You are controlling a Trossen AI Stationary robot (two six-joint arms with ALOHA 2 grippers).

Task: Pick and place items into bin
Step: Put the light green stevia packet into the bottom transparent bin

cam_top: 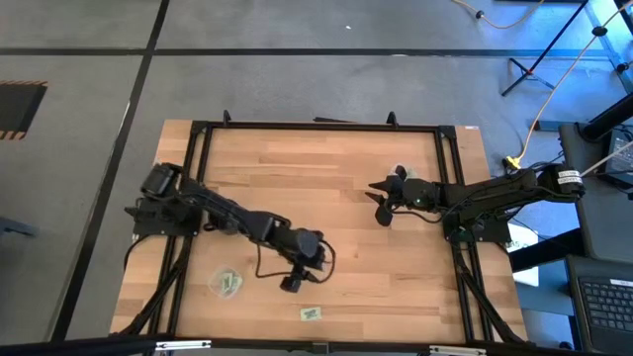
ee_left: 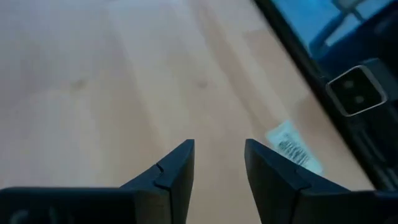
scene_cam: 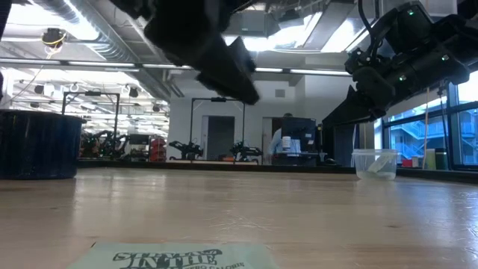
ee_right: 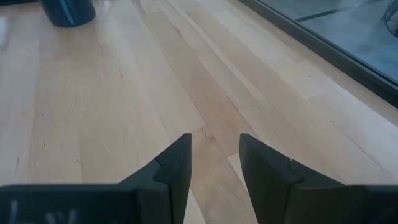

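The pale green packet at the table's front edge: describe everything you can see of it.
The packet is a small flat rectangle, pale green with dark print, lying flat on the wooden table close to its front edge. Nothing touches it. In the low view it fills the foreground, its printed face up, and only part of the lettering can be read. The left gripper hangs above the table just behind it, open and empty; its wrist camera sees the packet ahead beside one fingertip.

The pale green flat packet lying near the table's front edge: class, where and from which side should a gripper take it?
Grip the pale green flat packet across its narrow width, coming straight down from above. It lies flat on the wooden table, leaving no raised side. The open left gripper hovers nearest.
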